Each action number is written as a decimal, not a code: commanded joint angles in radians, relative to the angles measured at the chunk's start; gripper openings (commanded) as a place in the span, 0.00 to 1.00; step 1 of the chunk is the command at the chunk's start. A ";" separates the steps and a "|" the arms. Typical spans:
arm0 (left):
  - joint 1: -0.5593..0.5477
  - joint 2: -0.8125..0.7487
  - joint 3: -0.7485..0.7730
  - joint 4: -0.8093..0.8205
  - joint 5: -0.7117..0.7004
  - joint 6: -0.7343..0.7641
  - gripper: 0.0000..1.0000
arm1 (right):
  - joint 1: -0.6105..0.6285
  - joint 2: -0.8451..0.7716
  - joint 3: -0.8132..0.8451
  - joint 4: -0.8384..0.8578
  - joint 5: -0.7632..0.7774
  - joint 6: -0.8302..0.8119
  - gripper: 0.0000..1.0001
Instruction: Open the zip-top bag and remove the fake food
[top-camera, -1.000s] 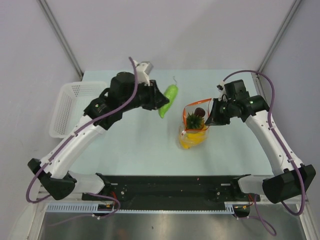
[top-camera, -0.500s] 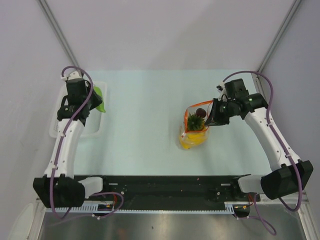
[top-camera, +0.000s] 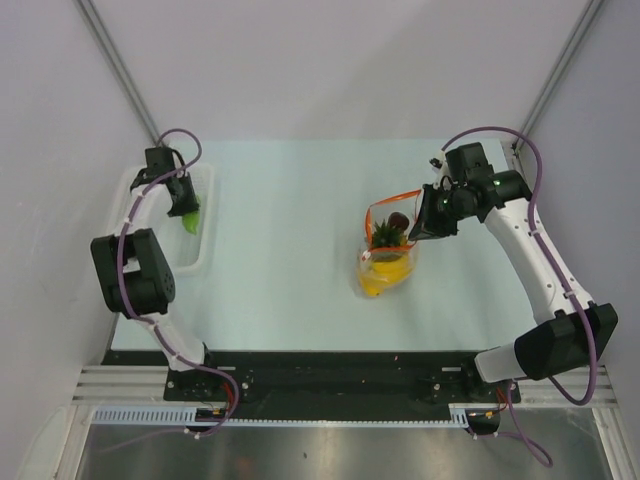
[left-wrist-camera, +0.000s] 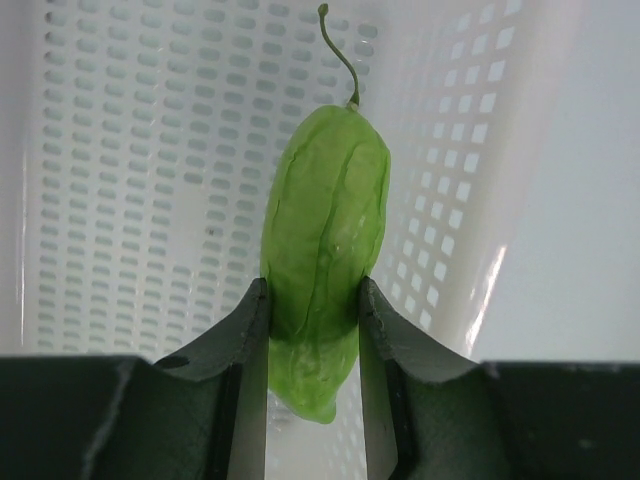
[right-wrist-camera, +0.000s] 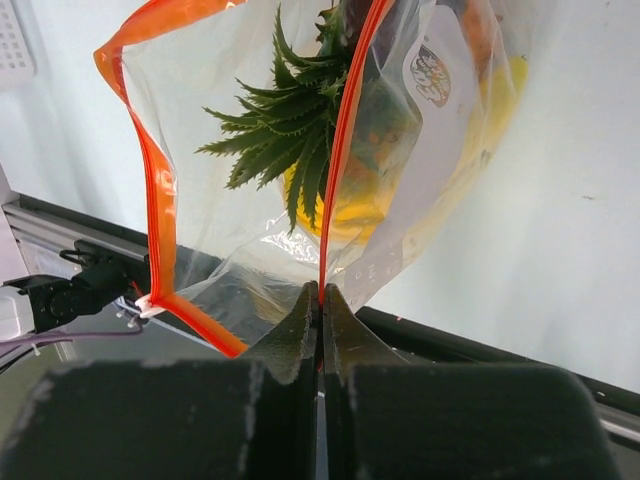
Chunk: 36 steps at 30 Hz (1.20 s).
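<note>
The clear zip-top bag (top-camera: 388, 245) with an orange-red zip strip stands open at the table's centre right. Inside it I see a pineapple with a green crown (top-camera: 388, 238), yellow bananas (top-camera: 385, 280) and a small dark red fruit (top-camera: 399, 220). My right gripper (top-camera: 424, 228) is shut on one side of the zip strip (right-wrist-camera: 340, 170) and holds the mouth open; the crown (right-wrist-camera: 285, 140) shows through the plastic. My left gripper (top-camera: 184, 205) is shut on the green piece (left-wrist-camera: 325, 240), a pepper with a thin stem, and holds it over the white basket (top-camera: 200, 245).
The white perforated basket (left-wrist-camera: 120, 160) sits at the table's far left edge and fills the left wrist view. Grey walls stand close on both sides. The black base rail (top-camera: 330, 370) runs along the near edge.
My left arm has swung from the table's middle to the far left with the green piece and now holds it over the basket. My right gripper has kept the bag's mouth about where it was.
</note>
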 joint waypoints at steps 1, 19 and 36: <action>0.012 0.076 0.077 0.009 0.061 0.122 0.00 | -0.004 -0.013 -0.007 0.044 -0.006 0.013 0.00; -0.049 -0.089 0.123 0.001 -0.074 -0.105 0.76 | -0.010 0.006 0.011 -0.007 -0.012 0.041 0.00; -0.973 -0.384 0.037 0.277 0.157 -0.421 0.29 | 0.007 -0.003 0.085 -0.024 -0.131 -0.097 0.00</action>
